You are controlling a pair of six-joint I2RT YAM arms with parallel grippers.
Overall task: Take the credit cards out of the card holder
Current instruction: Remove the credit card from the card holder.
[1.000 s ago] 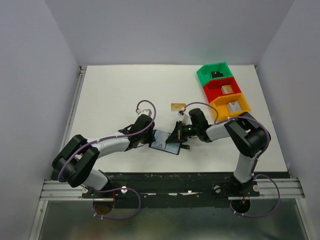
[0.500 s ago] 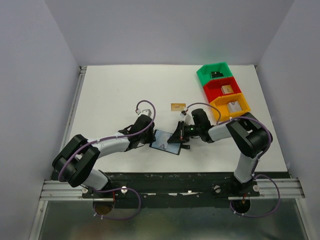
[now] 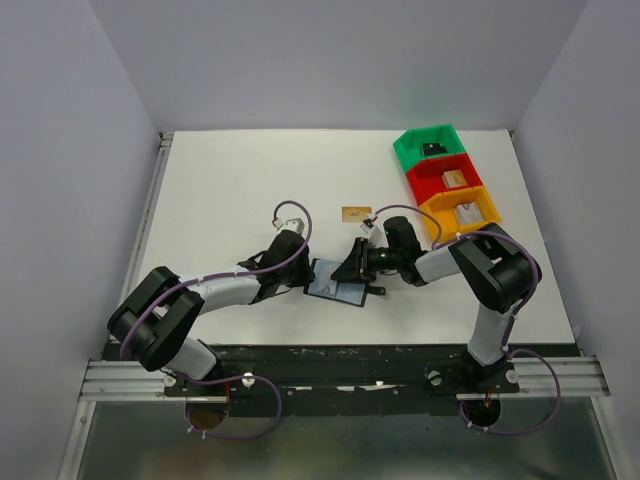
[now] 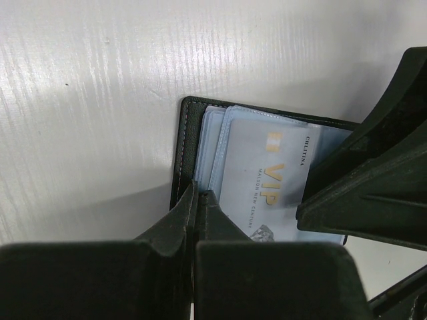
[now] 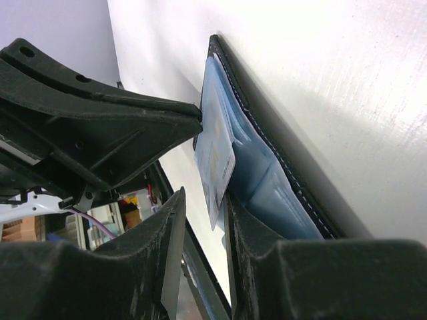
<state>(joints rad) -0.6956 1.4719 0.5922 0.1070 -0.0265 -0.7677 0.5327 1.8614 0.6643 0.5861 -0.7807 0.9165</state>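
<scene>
surface: white table (image 3: 220, 190), grey walls around it.
left gripper (image 4: 198, 197): fingers closed flat together, tips pressed on the holder's left part.
card holder (image 4: 188, 133): lying open on the table at mid-width, close to the near edge, between both grippers; blue-grey pockets face up.
silver-grey card (image 4: 267, 180): "VIP" print, sticking out of a pocket toward the right arm.
right gripper (image 5: 205, 197): narrow gap, card edge stands between the fingers, no clamp visible.
gold-orange card (image 3: 354, 213): loose on the table, just beyond the holder.
bins: green bin (image 3: 405, 152), red bin (image 3: 418, 180) and orange bin (image 3: 432, 215) in a row, far right corner.
</scene>
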